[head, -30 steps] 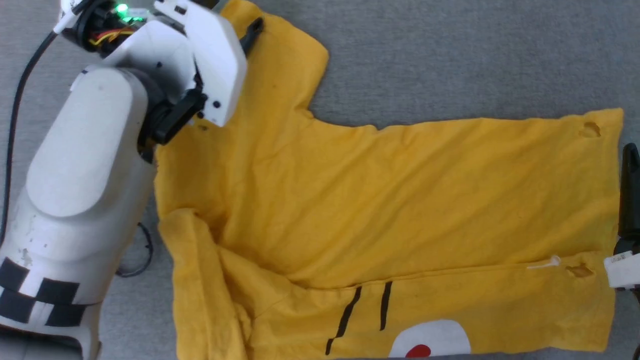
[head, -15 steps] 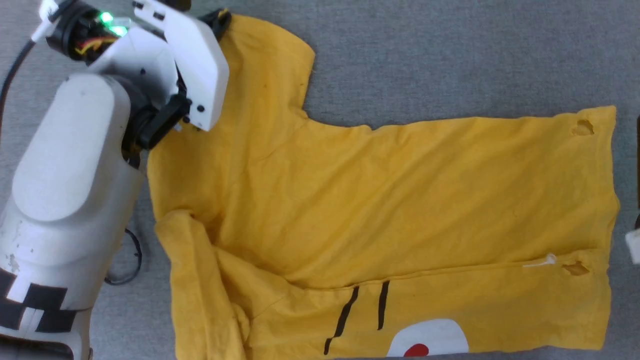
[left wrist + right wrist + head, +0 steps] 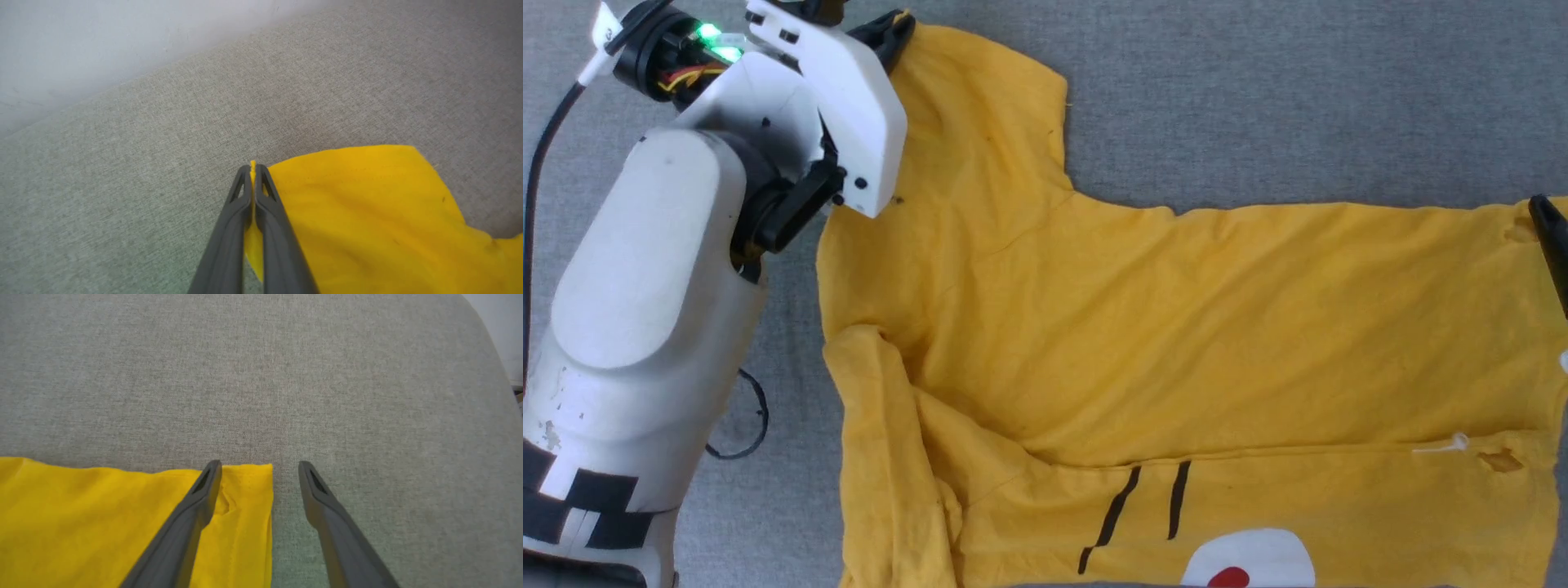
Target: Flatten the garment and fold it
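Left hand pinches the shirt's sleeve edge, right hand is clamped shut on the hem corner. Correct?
No. The right hand is open, fingers either side of the hem corner of the shirt, as the right wrist view shows. The left hand does pinch the sleeve edge.

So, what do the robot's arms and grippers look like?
The left arm has a rounded white shell, black joints, black-and-white block markings, green lights, red and yellow wires at the wrist, and a black cable. The left gripper and right gripper have long dark grey tapering fingers with slotted tips.
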Controlling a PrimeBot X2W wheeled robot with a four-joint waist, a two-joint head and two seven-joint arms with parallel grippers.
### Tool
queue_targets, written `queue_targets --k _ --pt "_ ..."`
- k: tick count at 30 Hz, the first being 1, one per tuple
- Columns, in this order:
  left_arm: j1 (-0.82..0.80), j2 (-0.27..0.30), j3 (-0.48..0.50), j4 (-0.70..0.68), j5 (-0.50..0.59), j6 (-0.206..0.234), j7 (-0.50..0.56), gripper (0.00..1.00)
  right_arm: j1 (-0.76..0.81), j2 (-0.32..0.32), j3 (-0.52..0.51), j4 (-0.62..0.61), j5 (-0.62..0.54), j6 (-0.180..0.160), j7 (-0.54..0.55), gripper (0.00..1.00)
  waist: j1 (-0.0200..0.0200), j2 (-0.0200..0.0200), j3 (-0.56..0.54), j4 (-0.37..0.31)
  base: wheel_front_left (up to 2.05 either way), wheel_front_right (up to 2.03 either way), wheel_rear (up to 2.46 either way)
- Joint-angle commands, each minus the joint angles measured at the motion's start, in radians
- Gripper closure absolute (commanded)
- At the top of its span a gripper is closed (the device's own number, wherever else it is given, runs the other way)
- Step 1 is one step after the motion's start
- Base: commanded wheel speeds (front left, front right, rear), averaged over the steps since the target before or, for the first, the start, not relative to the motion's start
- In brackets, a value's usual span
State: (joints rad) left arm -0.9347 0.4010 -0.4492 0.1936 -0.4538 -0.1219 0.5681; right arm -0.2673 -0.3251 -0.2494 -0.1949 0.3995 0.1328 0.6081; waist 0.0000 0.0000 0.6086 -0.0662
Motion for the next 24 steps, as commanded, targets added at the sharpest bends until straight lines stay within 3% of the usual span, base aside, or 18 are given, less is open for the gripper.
queue_targets --k 1,2,10,24 --pt "-0.005 -0.005 0.003 -0.008 -0.004 0.006 -0.013 1.00 -0.014 0.005 -0.003 0.018 0.003 -0.002 0.014 0.60 0.0000 0.0000 0.008 0.009 0.00 0.00 0.00" --pt "-0.007 -0.004 0.005 -0.010 -0.004 0.009 -0.020 1.00 -0.015 0.008 -0.004 0.029 0.003 -0.002 0.027 0.99 0.0000 0.0000 0.009 0.011 0.00 0.00 0.00" --pt "-0.005 0.009 0.026 -0.032 -0.012 0.020 -0.054 1.00 -0.034 0.044 -0.033 0.047 0.019 -0.002 0.059 1.00 0.0000 0.0000 -0.006 0.017 0.00 0.00 0.00" --pt "0.128 0.042 0.097 -0.203 -0.047 0.042 -0.220 1.00 -0.026 0.057 -0.044 -0.014 0.034 -0.002 -0.105 1.00 0.0000 0.0000 -0.132 0.020 0.00 0.00 0.00"
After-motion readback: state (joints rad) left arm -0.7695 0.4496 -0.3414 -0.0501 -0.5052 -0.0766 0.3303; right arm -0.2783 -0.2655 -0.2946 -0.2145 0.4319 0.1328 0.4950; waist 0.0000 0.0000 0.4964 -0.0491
